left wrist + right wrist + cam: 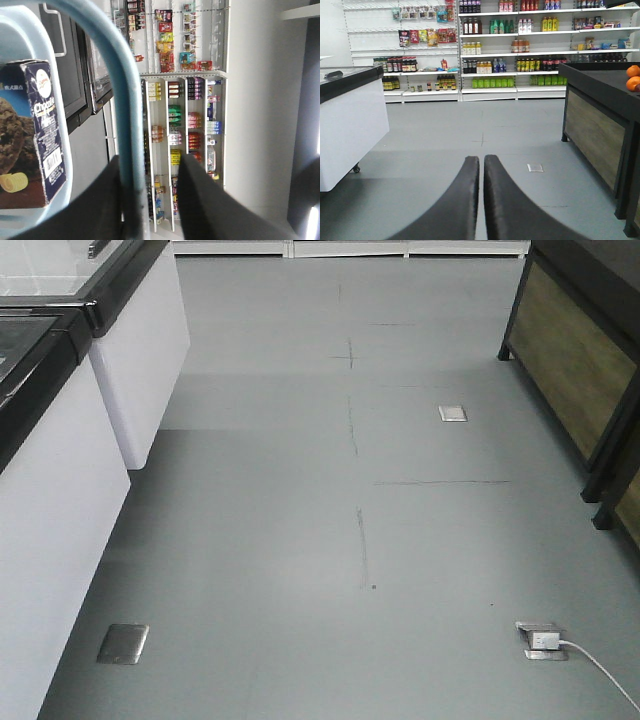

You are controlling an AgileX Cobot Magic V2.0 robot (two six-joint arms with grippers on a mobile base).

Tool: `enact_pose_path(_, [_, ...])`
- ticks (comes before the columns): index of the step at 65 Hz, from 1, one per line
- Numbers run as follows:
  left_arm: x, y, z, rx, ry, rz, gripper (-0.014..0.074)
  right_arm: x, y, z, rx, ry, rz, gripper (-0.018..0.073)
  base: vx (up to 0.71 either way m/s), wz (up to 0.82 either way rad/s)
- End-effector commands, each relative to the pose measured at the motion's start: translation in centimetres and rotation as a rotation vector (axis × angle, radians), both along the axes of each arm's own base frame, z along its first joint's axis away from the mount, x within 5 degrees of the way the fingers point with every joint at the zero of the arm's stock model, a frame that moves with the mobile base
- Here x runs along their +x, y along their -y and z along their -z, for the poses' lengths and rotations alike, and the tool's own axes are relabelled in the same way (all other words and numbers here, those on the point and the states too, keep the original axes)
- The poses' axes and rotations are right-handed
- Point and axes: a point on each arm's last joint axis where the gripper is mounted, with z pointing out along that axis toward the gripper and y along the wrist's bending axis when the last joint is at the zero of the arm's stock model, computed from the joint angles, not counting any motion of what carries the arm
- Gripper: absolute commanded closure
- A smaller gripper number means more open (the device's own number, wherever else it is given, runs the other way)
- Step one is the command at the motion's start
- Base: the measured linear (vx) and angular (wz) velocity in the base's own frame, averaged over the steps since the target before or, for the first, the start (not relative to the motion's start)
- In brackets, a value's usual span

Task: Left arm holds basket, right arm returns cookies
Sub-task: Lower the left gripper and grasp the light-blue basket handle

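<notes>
The left end effector [150,159] was closed on the light blue plastic basket's [64,150] hoop handle [127,110]; the dark navy rectangular cookies carton [35,135] lay inside. The right end effector [481,161] was closed, empty.

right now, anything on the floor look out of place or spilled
No spills. One oddity: the floor socket at the front view's lower right has a white plug in it, and its white cable trails loose across the floor.

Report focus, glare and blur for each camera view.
Front view: soft overall, pale sheen on the floor. Left wrist view: turned sideways, basket handle blurred up close, cookies carton partly legible. Right wrist view: shelves crisp, right end effector dark and soft.
</notes>
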Motion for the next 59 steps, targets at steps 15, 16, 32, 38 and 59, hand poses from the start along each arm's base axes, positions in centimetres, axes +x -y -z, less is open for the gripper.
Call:
enact_pose_path(15, [-0.6,1.7,-5.0,0.067,0.156,0.015,0.0603,-0.1,0.0,-0.1,-0.015,0.068,0.009,0.0566,0.00,0.00])
enact_pose_path(16, [-0.7,1.8,-5.2,0.071,0.158,0.014,0.0603,-0.1,0.0,-0.1,-0.015,0.068,0.009,0.0566,0.00,0.00])
enact_pose_path(32, [1.0,4.4,-9.2,0.177,0.230,0.119,0.0602,-0.1,0.0,-0.1,-0.015,0.068,0.009,0.0566,0.00,0.00])
enact_pose_path(38, [1.9,6.3,-11.5,0.237,0.272,0.174,0.0602,-0.1,0.0,-0.1,-0.015,0.068,0.009,0.0566,0.00,0.00])
enact_pose_path(59, [5.1,16.1,-16.0,0.369,0.385,0.435,0.0601,-0.1,0.0,-0.1,-0.015,0.068,0.009,0.0566,0.00,0.00])
